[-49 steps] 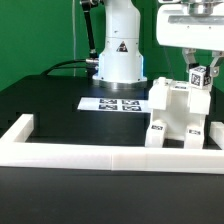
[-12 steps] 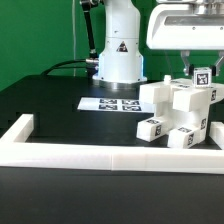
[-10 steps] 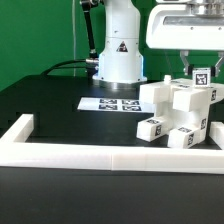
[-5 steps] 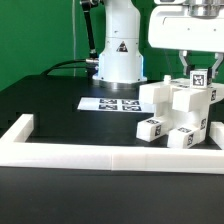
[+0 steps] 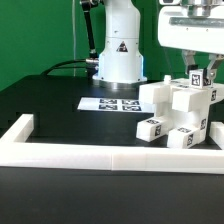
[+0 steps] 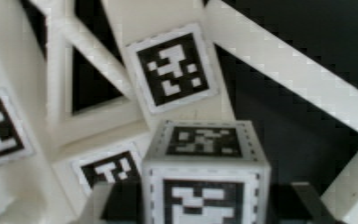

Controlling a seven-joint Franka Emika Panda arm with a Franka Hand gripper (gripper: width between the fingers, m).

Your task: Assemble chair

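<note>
The partly built chair (image 5: pixel 178 112) is a chunky white structure of tagged slabs and blocks at the exterior view's right, on the black table. Directly above its top right corner, my gripper (image 5: pixel 198 80) is shut on a small white tagged block (image 5: pixel 197 77) that sits upright against the chair's top. In the wrist view the block (image 6: pixel 206 150) fills the middle between my dark fingers (image 6: pixel 311 198). Behind it are the chair's white slats and a large tag (image 6: pixel 176 65). The gripper (image 6: pixel 208 200) holds the block by its two sides.
The marker board (image 5: pixel 113 103) lies flat in front of the arm's white base (image 5: pixel 118 55). A long white border rail (image 5: pixel 100 158) runs along the front, with a short return at the exterior view's left (image 5: pixel 20 130). Black cables trail behind the base.
The hand has turned about its vertical axis with the block in it, so the block's tag now faces a different way. The chair has stayed where it was.
</note>
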